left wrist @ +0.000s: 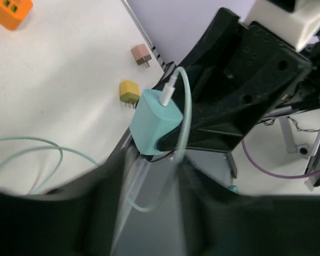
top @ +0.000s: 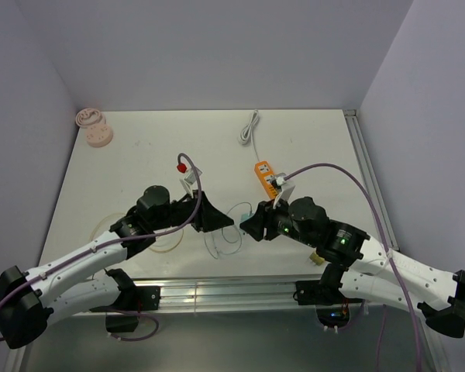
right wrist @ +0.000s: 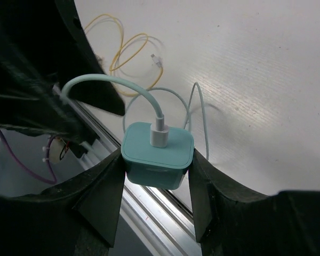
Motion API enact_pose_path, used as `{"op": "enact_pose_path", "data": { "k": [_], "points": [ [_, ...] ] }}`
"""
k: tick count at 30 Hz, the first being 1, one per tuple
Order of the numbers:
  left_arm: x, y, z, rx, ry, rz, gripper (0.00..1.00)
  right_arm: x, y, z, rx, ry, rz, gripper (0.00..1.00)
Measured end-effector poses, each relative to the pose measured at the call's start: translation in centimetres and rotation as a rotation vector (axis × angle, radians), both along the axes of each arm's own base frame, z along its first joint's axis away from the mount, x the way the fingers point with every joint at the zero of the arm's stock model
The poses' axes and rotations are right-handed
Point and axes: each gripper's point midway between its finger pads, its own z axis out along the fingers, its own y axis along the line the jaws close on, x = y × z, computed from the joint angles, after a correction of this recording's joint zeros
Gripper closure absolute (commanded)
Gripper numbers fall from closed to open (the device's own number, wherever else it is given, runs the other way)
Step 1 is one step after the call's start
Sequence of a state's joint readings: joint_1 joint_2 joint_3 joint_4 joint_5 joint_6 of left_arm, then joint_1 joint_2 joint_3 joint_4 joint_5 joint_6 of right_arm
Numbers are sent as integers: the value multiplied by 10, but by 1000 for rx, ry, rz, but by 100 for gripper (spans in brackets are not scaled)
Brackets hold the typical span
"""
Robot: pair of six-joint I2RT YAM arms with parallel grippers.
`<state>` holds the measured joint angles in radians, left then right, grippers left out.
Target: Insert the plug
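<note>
1. Right wrist view: my right pincer (right wrist: pixel 157 161) is closed on the teal plug (right wrist: pixel 149 173). One finger presses each side wall, and the block sits square between them.
2. The plug's cable face is turned toward this camera. A white connector (right wrist: pixel 160 130) is seated in it and the teal cable (right wrist: pixel 96 80) arches away to the left. I cannot see the prongs, and I judge they sit on the far face, pointing away from my wrist.
3. Left wrist view: my left pincer (left wrist: pixel 149 189) is just short of the plug and points straight at it. Its jaws stand apart and are blurred. A loop of the cable hangs in the gap, and I cannot tell whether it touches either finger. That pincer has hold of nothing.
4. Top external view: the two pincers meet nose to nose over the near middle of the surface (top: pixel 139 155), with the plug between them in the right one's grip.
5. The orange power strip (top: pixel 265 177) lies flat just beyond my right pincer, on the far side from the bases. Its long axis runs roughly away from me.
6. My right arm is the nearer one to the strip. I judge the move turns on swinging the hidden prong face round toward the strip's sockets, with the prongs square to that long axis.
</note>
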<state>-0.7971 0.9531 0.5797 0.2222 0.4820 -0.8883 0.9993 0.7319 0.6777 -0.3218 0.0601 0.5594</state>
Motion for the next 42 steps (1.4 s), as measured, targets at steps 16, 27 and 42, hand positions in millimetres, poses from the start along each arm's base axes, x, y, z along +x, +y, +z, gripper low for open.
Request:
{"op": "enact_pose_path", "data": {
  "k": [16,27,42],
  "points": [
    [-6,-5,69,-19,-164,-69,100,-15,14,-6,-31,-18,155,37],
    [-28,-1,110,-3,-286,-208,100,-27,12,11,-26,-133,270,21],
    [-61,13,126,-27,-370,-356,100,-45,17,85,0,-349,475,39]
  ]
}}
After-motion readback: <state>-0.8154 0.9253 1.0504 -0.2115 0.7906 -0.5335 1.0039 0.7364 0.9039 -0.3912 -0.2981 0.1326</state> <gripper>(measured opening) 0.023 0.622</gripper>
